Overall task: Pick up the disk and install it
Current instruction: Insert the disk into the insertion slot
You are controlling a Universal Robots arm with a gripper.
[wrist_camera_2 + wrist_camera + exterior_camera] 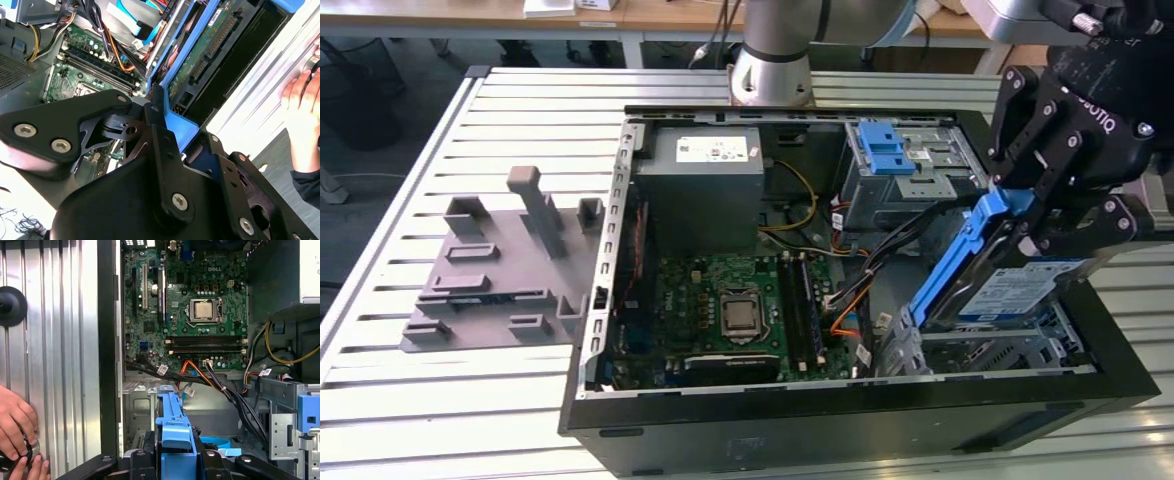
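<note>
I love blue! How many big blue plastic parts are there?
2. One is the bracket on the disk in the gripper; the other is the latch on the drive bay. More may be hidden.

A: What is the blue thing?
B: The disk [172,432], held between black jaws. A green board [190,305] lies in the case [107,340]. A hand [15,427] rests on the surface [60,340] beside it.

**user1:** what's the workspace like?

**user2:** pretty plain tbh. Big ribbed aluminium table [400,400], evenly lit. Light wooden desks [454,14] on white legs run along behind it, and there's dark grey floor [380,160] off the exterior view's left.
</note>
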